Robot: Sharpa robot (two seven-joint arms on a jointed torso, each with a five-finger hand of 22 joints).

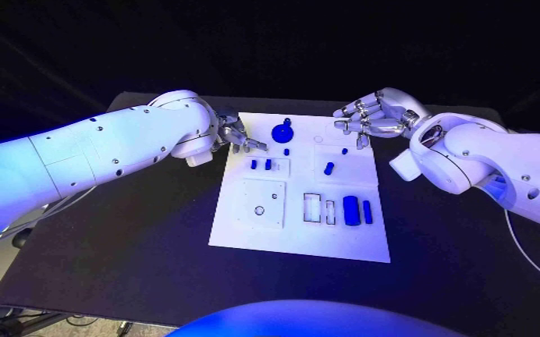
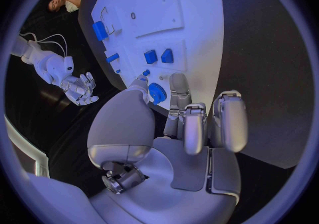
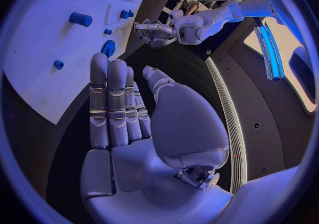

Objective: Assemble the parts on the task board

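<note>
At the counter's middle: task board part-filled, both hands empty at its far end.

On the board, several blue parts stand or lie in place: a round knobbed part by the far edge, two small blocks just behind a square plate, a slanted peg, and a larger cylinder with a slim bar beside it toward the right edge. Two rectangular slots next to that cylinder look unfilled, so I'd call this roughly midway, with seating work left. Left hand hovers at the board's far left edge, fingers loosely curled, thumb tip close to the round part, holding nothing. Right hand hangs past the far right corner, fingers straight, side by side, empty.
</note>
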